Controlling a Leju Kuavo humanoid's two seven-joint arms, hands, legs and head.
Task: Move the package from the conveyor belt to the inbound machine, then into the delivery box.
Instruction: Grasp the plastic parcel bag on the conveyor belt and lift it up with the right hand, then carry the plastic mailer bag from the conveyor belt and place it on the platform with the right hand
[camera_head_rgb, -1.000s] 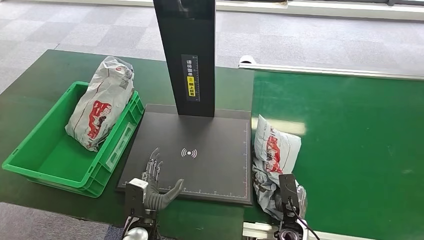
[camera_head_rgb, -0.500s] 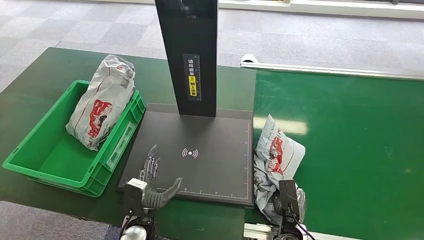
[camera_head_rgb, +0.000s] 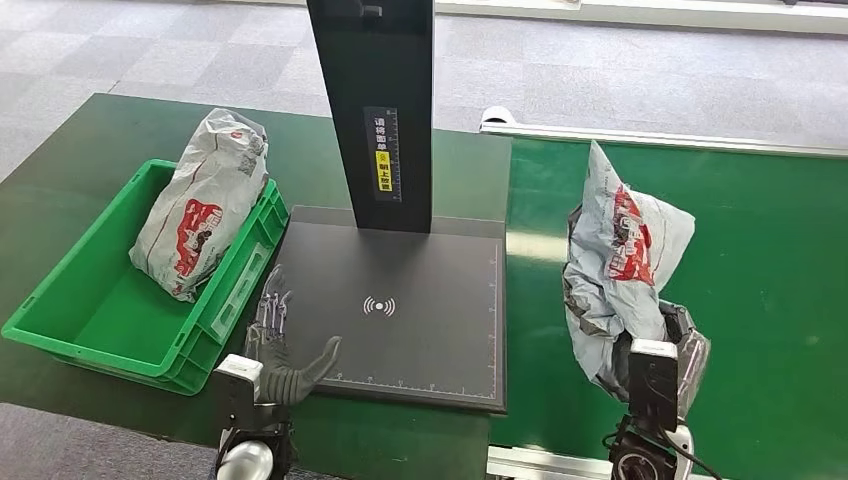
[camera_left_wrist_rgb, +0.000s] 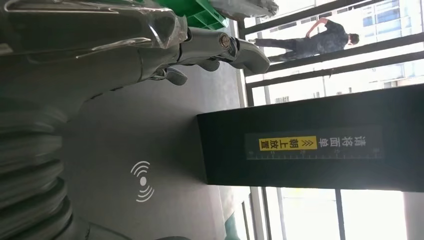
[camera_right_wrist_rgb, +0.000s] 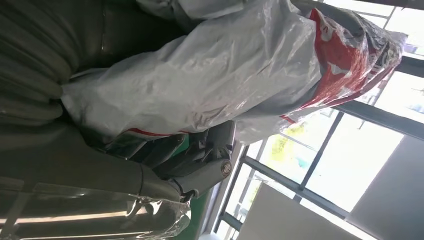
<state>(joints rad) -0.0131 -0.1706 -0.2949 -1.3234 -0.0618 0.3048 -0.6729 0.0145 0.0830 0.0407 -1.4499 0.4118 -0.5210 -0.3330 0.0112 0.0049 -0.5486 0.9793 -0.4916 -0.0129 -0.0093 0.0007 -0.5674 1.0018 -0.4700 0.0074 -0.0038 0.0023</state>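
**A:** Grey plastic, crumpled and soft: the package stands upright in the right hand, which is clasped round its lower end. It is lifted above the green conveyor belt, just right of the inbound machine.

**B:** And the left hand?

**A:** Fingers spread, holding nothing, hovering at the near left corner of the machine's black plate, beside the green delivery box, where another bag leans against the far right wall.

**B:** So how should the carry go?

**A:** My judgement: bring the package leftward, high enough to clear the plate's edge, then lay it flat over the white wave symbol, well short of the black post. The bag is floppy and gripped only at the bottom, so its top may flop over; a slow sweep would suit it.

**B:** Anything you can't see?

**A:** Plenty. In the right wrist view the package hides most of the fingers, so how firmly they pinch is unclear. I cannot tell which face carries the label, and the post's top is cut off.
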